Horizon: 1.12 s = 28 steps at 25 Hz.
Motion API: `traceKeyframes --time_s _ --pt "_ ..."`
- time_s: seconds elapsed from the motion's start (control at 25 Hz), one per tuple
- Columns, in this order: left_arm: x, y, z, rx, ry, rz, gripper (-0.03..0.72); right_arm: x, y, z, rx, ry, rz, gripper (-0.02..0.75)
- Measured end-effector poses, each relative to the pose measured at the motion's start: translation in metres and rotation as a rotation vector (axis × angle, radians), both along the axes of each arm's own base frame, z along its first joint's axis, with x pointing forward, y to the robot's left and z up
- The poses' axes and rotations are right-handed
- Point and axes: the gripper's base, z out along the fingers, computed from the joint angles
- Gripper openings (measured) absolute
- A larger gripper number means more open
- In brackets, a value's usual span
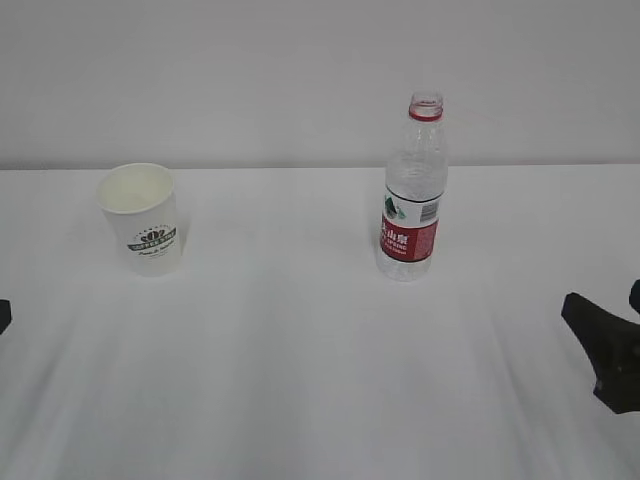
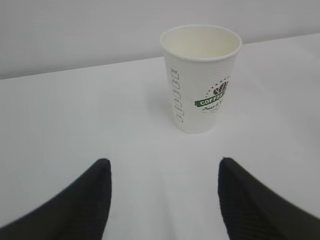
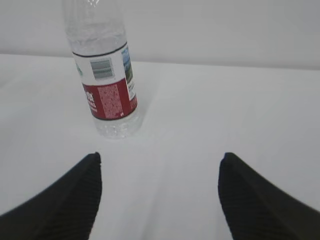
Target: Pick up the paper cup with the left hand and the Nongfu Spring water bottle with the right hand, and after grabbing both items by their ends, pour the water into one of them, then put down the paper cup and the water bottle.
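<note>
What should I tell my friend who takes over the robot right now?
Left hand: open, holding nothing, short of the paper cup.
Right hand: open, holding nothing, short of the water bottle.
The cup stands upright on the left of the white table. The bottle stands upright on the right, cap off.
Done: nothing picked up yet.
Left: grab the cup with the left hand, the bottle with the right, pour, then set both down.
</note>
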Motion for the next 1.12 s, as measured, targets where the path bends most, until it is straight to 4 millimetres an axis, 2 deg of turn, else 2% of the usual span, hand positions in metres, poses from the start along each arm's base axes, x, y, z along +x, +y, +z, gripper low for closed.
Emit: traceKeyframes --time_s 0.24,0.36,0.64,1.12 --pt "0.005 -0.001 -0.005 -0.022 -0.025 -0.01 0.489 0.003 0.001 -0.03 -0.015 0.162 0.001 0.55" --pt "0.007 -0.002 -0.013 -0.025 0.016 -0.01 0.487 0.003 0.001 -0.037 -0.02 0.205 0.001 0.55" --pt "0.008 -0.002 -0.034 -0.023 0.141 -0.01 0.486 0.007 0.001 -0.036 -0.017 0.191 0.001 0.55" --pt "0.009 -0.005 -0.035 -0.028 0.144 -0.042 0.486 0.009 0.002 -0.035 -0.018 0.18 0.009 0.549"
